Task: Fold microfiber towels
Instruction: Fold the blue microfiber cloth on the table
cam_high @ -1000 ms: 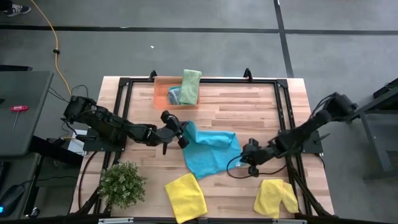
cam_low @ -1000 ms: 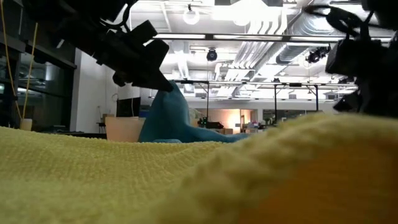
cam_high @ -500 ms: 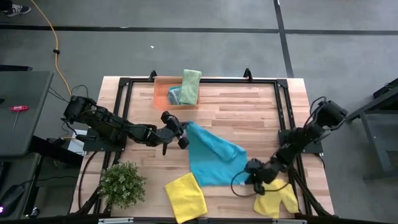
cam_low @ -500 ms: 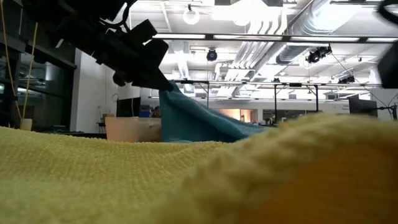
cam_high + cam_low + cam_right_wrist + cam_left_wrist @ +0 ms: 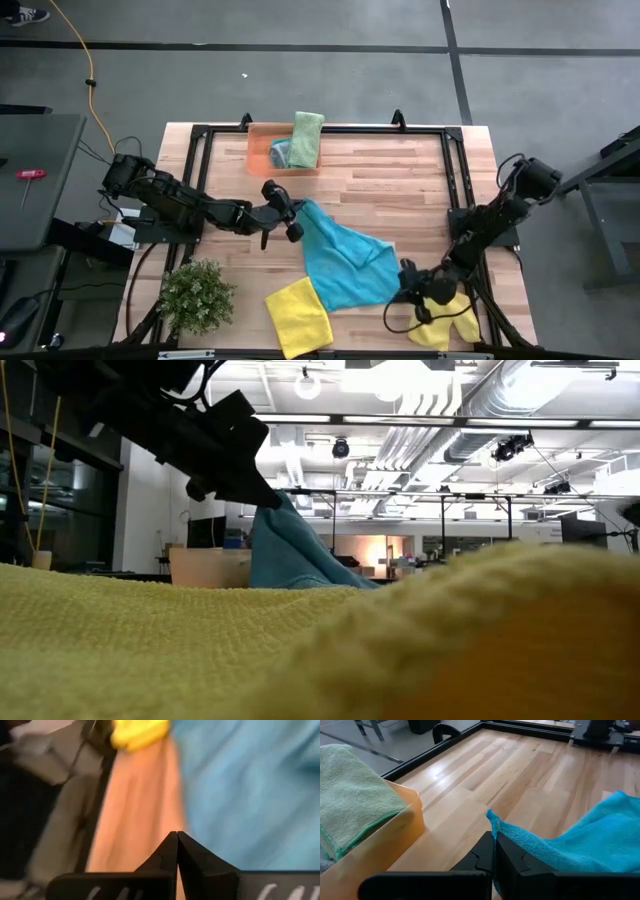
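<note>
Teal towel (image 5: 342, 262) lies spread on the middle of the table (image 5: 400, 175) in the high view, one corner pinched in the left gripper (image 5: 293, 212), whose fingers are closed on that corner. The right gripper (image 5: 413, 291) sits at the towel's opposite edge near the front of the table, fingers pressed together; whether it has cloth between them cannot be told here. Since a second ago the right gripper has travelled from beside the towel's right side toward the front edge, and the towel has been drawn out flatter. The left arm reaches low across from the left; the right arm bends sharply back toward its base. A yellow towel (image 5: 299, 316) lies just in front of the teal one, another yellow towel (image 5: 447, 322) beside the right gripper. A green towel (image 5: 306, 139) rests on the orange tray (image 5: 261, 148) at the back, with a plant (image 5: 196, 294) at the front left.

From the low view, the left gripper (image 5: 262, 497) holds the teal towel (image 5: 295, 555) lifted into a peak, narrower than half a second ago.

The left wrist view shows the towel's corner (image 5: 493, 818) clamped between closed fingers, beside the tray (image 5: 380, 851).

The right wrist view shows closed fingers (image 5: 162, 857) over wood, teal cloth (image 5: 240, 785) alongside.
</note>
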